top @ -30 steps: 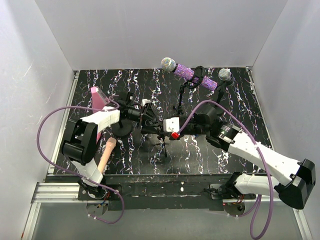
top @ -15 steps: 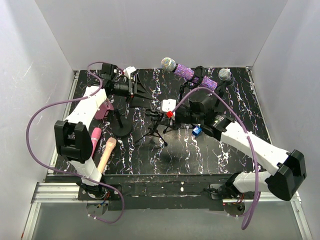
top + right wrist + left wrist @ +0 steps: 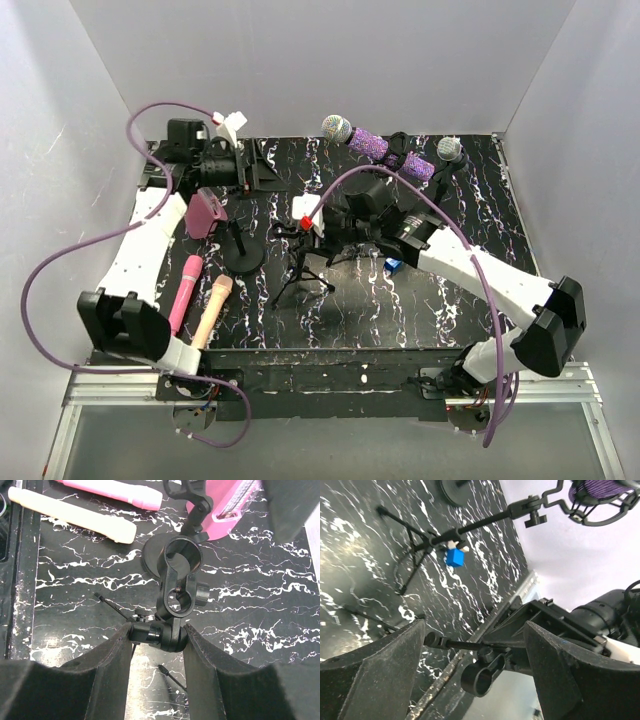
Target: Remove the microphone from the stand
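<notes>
In the right wrist view my right gripper (image 3: 157, 630) is shut on the swivel joint of a black tripod stand (image 3: 172, 597), whose ring clip (image 3: 182, 555) is empty. From above, this gripper (image 3: 318, 235) holds the stand (image 3: 300, 268) at mid-table. A pink microphone (image 3: 186, 292) and a cream one (image 3: 212, 312) lie flat at the near left. One purple glitter microphone sits in a mount on a stand at the back, and another microphone there is on its own stand. My left gripper (image 3: 268, 172) hangs open at the back left, and in its own view the gripper (image 3: 474, 630) has nothing between its fingers.
A pink boxy device (image 3: 205, 213) stands behind a round-base stand (image 3: 243, 258) left of the tripod. A small blue block (image 3: 394, 265) lies under my right arm. White walls close in the black marbled table (image 3: 400, 310) on three sides.
My left arm moved up and a little toward the back left and its jaws opened. The pink microphone now shows beside the cream one. My right arm carried the stand head leftward.
</notes>
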Robot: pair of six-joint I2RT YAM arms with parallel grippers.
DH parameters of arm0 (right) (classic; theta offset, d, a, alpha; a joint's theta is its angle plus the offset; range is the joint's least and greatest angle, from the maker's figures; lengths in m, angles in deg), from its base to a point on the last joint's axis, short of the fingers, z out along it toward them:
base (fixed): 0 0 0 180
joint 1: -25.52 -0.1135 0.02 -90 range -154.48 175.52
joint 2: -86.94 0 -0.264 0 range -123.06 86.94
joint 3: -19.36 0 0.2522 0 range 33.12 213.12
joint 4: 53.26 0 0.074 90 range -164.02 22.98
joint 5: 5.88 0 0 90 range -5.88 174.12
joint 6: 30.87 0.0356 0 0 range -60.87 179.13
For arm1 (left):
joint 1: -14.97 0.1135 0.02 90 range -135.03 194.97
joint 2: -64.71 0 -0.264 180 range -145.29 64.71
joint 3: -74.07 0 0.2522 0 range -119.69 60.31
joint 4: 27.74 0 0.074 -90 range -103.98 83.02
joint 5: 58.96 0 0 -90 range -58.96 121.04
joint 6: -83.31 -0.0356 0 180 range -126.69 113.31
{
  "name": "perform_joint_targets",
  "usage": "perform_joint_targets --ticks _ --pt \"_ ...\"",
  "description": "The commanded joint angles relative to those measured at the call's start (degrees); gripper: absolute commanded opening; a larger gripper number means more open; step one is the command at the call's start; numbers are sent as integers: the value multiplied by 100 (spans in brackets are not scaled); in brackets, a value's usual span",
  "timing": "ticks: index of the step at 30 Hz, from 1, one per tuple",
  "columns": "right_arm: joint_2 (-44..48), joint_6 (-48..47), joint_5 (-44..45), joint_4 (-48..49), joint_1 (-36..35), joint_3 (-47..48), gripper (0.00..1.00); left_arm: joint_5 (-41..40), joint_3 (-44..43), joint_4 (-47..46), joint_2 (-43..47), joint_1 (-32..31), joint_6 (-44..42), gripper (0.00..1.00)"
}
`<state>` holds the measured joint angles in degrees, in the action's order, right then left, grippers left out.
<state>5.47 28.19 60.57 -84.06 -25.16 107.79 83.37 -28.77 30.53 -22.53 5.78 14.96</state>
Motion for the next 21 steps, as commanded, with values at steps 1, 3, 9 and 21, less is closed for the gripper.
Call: perform_joint_targets --ticks 1,3,9,21 --pt "-140 -17 605 -783 -267 205 21 -917 -48 -311 751 163 -143 80" --pt "-289 -17 798 -845 -407 284 22 -1181 -48 -390 989 207 -231 82" --pt "-712 149 1274 -1003 -768 583 21 -1481 22 -452 1525 339 -258 85" --pt "-1186 834 1230 -986 -839 373 15 -1533 400 -417 2220 559 -275 86"
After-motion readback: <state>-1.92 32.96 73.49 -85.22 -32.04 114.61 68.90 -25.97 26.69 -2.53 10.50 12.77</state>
